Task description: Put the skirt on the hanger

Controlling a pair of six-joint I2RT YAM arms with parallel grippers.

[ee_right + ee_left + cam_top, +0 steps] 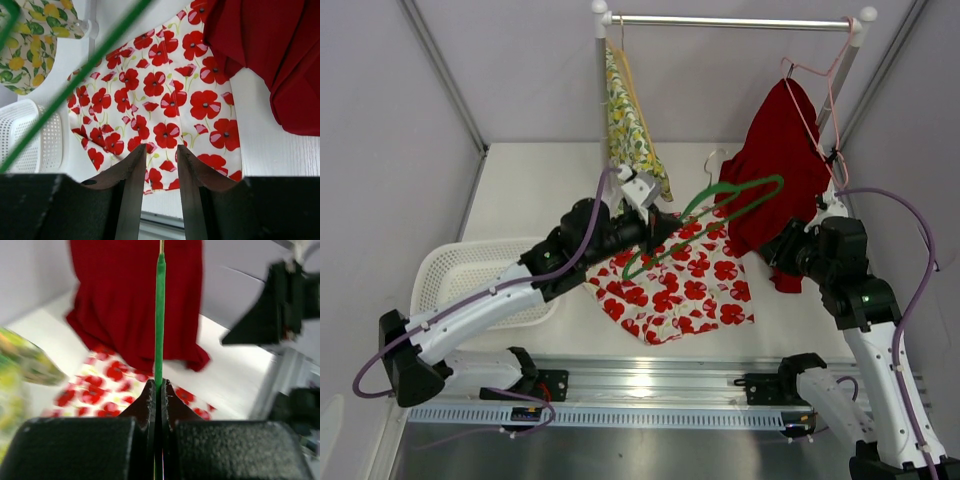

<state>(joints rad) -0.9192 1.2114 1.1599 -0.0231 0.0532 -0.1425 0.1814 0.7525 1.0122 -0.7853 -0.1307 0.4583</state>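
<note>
Black left fingers (149,397) clench the thin green wire hanger (160,315), holding it in the air over the white red-poppy skirt (165,110). The skirt lies flat on the white counter (520,190) well below the right fingers (131,167), which are parted and empty, seemingly poised to lift fabric onto it.

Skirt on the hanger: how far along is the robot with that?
Done: the left tool is shut on the green hanger and holds it up above the table. In hand: the right tool hangs open and empty over the poppy skirt, which lies spread on the table. Left: the skirt is not yet gripped, and no part of it is on the hanger.
</note>
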